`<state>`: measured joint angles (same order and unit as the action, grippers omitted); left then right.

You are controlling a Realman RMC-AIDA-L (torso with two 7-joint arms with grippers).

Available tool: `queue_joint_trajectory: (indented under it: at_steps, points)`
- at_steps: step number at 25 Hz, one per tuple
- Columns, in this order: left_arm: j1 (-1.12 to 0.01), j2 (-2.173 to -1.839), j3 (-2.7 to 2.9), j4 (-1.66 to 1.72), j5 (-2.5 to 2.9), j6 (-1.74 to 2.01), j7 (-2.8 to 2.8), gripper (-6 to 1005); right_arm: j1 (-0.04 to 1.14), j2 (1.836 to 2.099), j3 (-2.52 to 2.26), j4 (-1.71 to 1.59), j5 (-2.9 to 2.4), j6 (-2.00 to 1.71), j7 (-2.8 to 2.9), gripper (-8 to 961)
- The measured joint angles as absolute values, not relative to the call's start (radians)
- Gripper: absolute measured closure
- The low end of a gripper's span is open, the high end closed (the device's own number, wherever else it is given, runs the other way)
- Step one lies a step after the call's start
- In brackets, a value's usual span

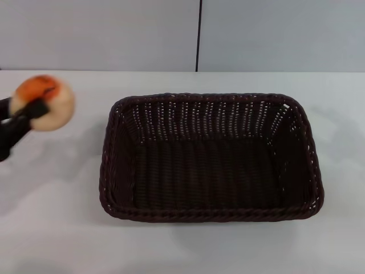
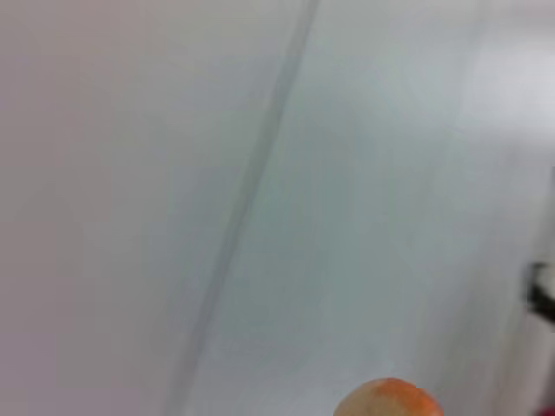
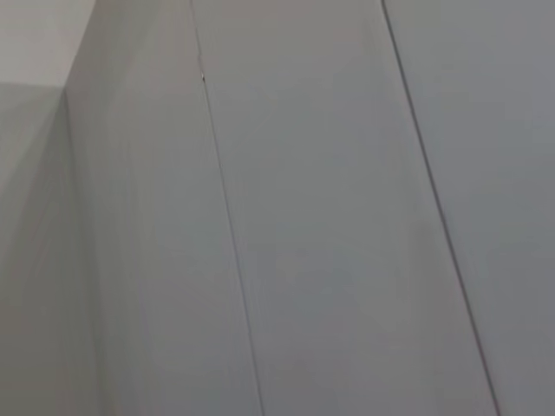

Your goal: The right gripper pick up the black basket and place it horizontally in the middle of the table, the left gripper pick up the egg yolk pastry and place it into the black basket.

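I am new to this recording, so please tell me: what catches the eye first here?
The big black basket lies flat and empty in the middle of the white table. Off its left side, the left gripper holds the egg yolk pastry above the table, not yet over the basket.
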<state>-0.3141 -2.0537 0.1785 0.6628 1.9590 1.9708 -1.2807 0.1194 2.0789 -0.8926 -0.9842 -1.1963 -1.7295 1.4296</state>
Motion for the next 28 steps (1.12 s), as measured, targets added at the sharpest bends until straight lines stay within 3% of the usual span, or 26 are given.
queue_joint_trajectory:
  at_steps: [1,8,19,28]
  points:
    - [-0.352,-2.067,0.229,0.641,1.955,1.972,-1.274,826,0.119,2.080,-0.869,-0.971,-1.189,-1.738,1.430,215]
    - [-0.446,-2.071,0.318,0.429,1.951,1.914,-1.115,871,0.130,2.080,-0.706,-0.831,-1.183,-1.797,1.395,215]
    - [-0.468,-2.071,0.367,0.302,1.957,1.802,-0.975,415,0.112,2.077,-0.489,-0.670,-1.189,-1.846,1.315,215]
    - [-0.329,-2.066,0.104,0.268,1.809,1.724,-0.712,229,0.114,2.077,-0.254,-0.352,-1.186,-1.839,0.967,215]
